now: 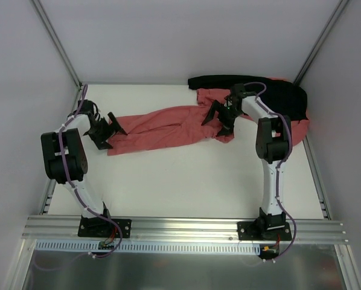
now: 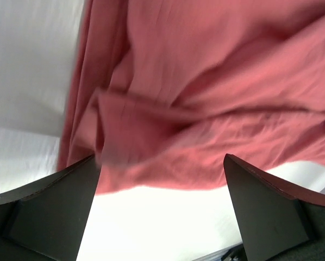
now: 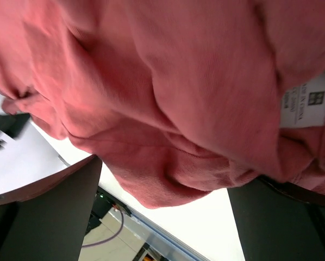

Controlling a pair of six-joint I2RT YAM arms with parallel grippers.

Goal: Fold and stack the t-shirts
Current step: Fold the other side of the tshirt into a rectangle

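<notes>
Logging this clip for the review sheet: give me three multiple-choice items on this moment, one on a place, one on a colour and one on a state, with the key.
1. Where does the black garment lie?
A. At the far right corner of the table
B. At the near left edge
C. Between the arm bases

2. What colour is the t-shirt spread across the middle?
A. Blue
B. Salmon-red
C. White

3. How does the left gripper stand?
A. Shut tight
B. Open, fingers wide apart
C. Out of view

Key: 1 A, the top view shows it along the back right. 2 B, all three views show salmon-red cloth. 3 B, the left wrist view shows both fingers far apart below the cloth.
</notes>
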